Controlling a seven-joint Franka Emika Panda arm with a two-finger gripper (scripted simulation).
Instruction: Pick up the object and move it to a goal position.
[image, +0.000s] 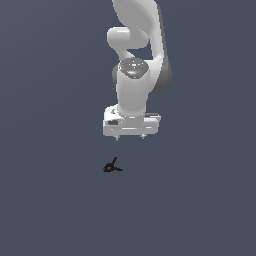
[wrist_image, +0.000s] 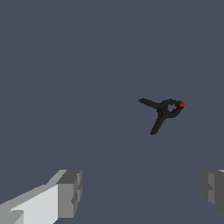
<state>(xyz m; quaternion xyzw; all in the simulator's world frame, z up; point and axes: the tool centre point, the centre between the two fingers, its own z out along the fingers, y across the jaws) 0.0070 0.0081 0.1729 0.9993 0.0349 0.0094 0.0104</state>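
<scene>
The object is a tiny black clamp (image: 112, 167) with splayed prongs and a small red tip, lying on the flat grey floor. It also shows in the wrist view (wrist_image: 162, 112), its red tip pointing away from the prongs. My gripper (image: 129, 136) hangs above the clamp, a little toward the exterior view's right, well clear of it. Its fingers (wrist_image: 69, 193) are spread wide apart and hold nothing. In the wrist view the gripper (wrist_image: 142, 190) has the clamp lying beyond the gap between its fingers, not between them.
The white arm (image: 135, 60) rises behind the gripper to the top of the exterior view. The grey floor (image: 50, 200) spreads all around. No goal marker shows.
</scene>
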